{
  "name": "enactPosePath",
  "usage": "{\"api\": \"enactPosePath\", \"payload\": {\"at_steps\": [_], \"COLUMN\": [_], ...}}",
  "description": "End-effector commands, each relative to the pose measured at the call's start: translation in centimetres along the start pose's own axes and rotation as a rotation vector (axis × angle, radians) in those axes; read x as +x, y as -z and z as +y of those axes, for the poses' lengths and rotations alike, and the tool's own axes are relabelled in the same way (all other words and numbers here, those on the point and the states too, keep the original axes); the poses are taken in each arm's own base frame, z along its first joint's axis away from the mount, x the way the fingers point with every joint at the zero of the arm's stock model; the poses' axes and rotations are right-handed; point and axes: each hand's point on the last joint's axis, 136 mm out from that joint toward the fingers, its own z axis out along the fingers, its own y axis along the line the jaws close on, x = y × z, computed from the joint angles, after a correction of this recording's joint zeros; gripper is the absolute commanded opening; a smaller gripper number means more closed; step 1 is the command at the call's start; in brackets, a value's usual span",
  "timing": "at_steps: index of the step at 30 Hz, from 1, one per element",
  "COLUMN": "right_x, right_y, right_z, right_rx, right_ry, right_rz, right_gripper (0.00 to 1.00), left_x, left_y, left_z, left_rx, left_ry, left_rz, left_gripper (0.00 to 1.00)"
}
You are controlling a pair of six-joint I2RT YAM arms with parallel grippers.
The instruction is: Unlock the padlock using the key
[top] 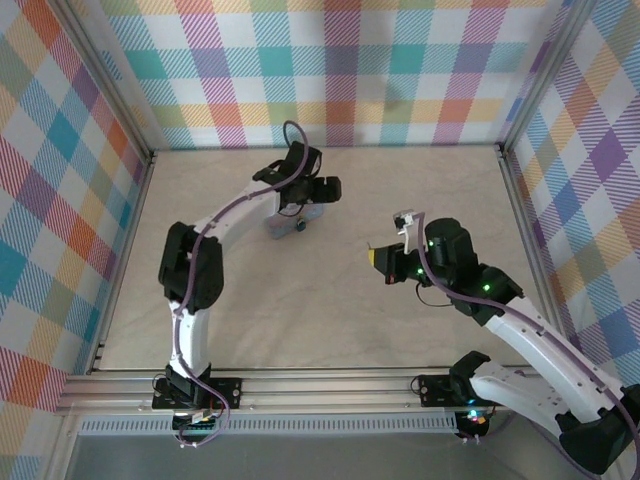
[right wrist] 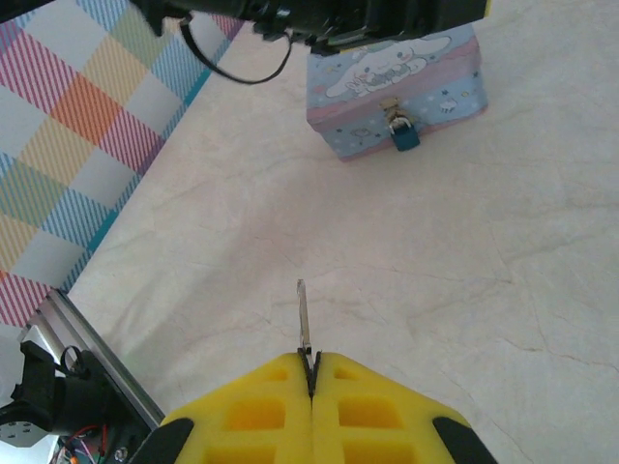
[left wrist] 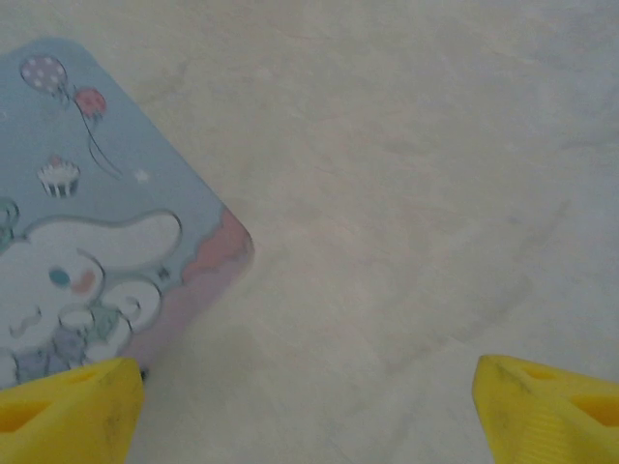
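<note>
Your right end effector (right wrist: pixel 311 372) is clamped on the key (right wrist: pixel 304 314), which points toward the padlock (right wrist: pixel 405 135) hanging on the tin (right wrist: pixel 426 87), well apart. Your left end effector (left wrist: pixel 309 411) hovers spread wide over the tin. Next I'd say: line the key up with the keyhole.

Tin (left wrist: pixel 87 222) cut off at 9 o'clock, its 7 o'clock corner under a left gripper (left wrist: pixel 308 416) fingertip (left wrist: pixel 73 411), key (right wrist: pixel 304 324) head hidden between right gripper (right wrist: pixel 311 377) pads (right wrist: pixel 251 416) at 6 o'clock.

key (right wrist: pixel 304 314) in right pincer (right wrist: pixel 312 372)
</note>
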Motion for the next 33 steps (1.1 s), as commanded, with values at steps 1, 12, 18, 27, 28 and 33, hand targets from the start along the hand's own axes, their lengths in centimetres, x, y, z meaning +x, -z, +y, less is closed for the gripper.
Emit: {"api": "enactPosePath", "payload": {"at_steps": [1,12,18,27,28,33], "right_x": [0.6,0.8,0.8,0.8,0.8,1.2], "right_y": [0.5,0.6,0.8,1.6,1.6,1.8], "right_z": [-0.6,-1.4,-2.0,-3.3,-3.5,-4.6], "right_rx": [0.032,0.078,0.116,0.162,0.161,0.148], "right_ry": [-0.012,-0.022,-0.034,-0.076,-0.086,-0.155], "right_rz": [0.001,0.007,0.015,0.025,0.026,0.034], "right_gripper": [0.01,0.02,0.02,0.03,0.03,0.03], "left_x": [-0.9,1.2,3.4,7.1,7.5,10.0], "left_y": [-1.5,-5.3,-5.5,-3.4,-3.1,-1.3], "left_z": [1.7,1.9,1.5,-0.6,-0.8,-2.7], "left_rx": [-0.105,-0.153,-0.147,-0.107,-0.099,-0.05], "left_ry": [-0.059,-0.105,-0.137,-0.18,-0.182,-0.195], "left_rz": [0.017,0.118,0.161,0.174,0.173,0.181], "left_gripper": [0.89,0.89,0.88,0.88,0.88,0.88]}}
